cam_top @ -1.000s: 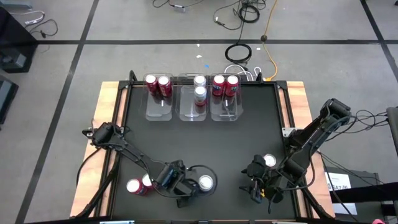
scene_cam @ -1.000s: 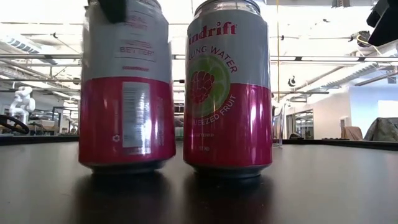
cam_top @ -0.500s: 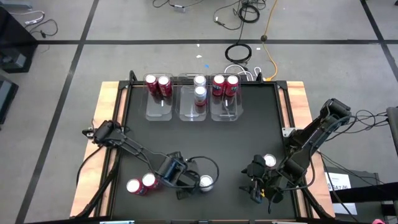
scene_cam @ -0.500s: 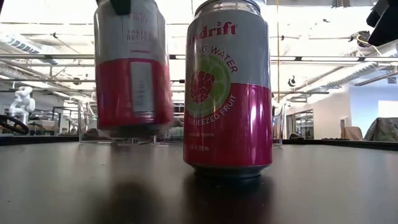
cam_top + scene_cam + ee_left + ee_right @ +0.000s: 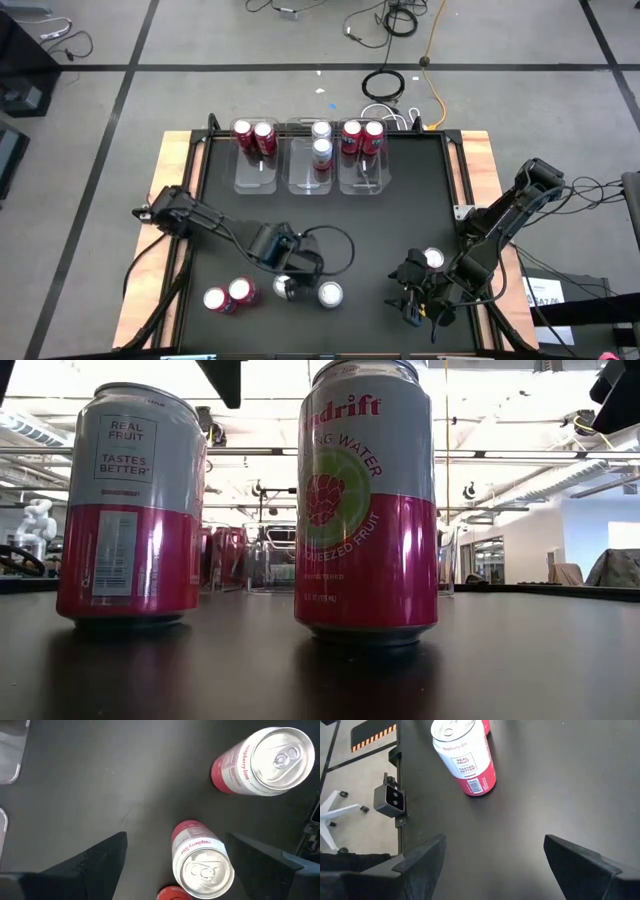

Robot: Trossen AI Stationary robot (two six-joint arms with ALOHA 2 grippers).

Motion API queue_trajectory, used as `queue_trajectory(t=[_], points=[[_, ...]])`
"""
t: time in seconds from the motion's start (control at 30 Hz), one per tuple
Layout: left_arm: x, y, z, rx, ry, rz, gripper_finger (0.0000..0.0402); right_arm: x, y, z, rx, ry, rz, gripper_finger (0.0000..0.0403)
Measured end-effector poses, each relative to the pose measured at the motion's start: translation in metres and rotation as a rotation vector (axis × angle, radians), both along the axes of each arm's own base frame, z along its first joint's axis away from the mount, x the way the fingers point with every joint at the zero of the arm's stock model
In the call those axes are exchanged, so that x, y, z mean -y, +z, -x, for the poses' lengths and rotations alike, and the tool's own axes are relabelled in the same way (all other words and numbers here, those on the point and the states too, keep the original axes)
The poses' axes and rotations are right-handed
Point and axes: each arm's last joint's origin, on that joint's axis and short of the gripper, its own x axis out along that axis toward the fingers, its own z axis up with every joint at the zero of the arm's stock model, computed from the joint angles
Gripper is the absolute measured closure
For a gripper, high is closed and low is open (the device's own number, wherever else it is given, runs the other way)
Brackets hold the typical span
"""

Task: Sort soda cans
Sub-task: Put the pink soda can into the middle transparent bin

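Left claw (image 5: 287, 283) hangs spread wide and empty, one can (image 5: 329, 294) just beside it; right claw (image 5: 412, 300) spread too, near another can (image 5: 433, 259).

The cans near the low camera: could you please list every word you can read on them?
Left can: "REAL FRUIT", "TASTES BETTER".
Right can: "ndrift" (start cut off), "WATER", "EEZED FRUIT" (partly hidden).
Small print under both labels: too small to read.
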Motion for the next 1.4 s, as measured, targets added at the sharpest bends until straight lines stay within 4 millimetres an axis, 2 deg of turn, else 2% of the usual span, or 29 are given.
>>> queue_trajectory(t=[0.3,1.03,1.27,1.4], points=[[-0.01,0.002,-0.006,0.017,0.007,0.034,0.006,0.0,0.0,0.0,0.003,-0.024,-0.018,0.0074],[-0.02,0.015,-0.043,0.355,-0.034,0.082,0.0057,-0.002,0.002,-0.002,0.022,-0.037,-0.058,0.0074],[-0.03,0.015,-0.045,0.348,-0.011,0.09,0.001,-0.002,0.002,-0.002,0.022,-0.037,-0.058,0.0074],[-0.031,0.015,-0.047,0.349,-0.075,0.126,0.0006,-0.002,0.002,-0.002,0.021,-0.037,-0.058,0.0074]])
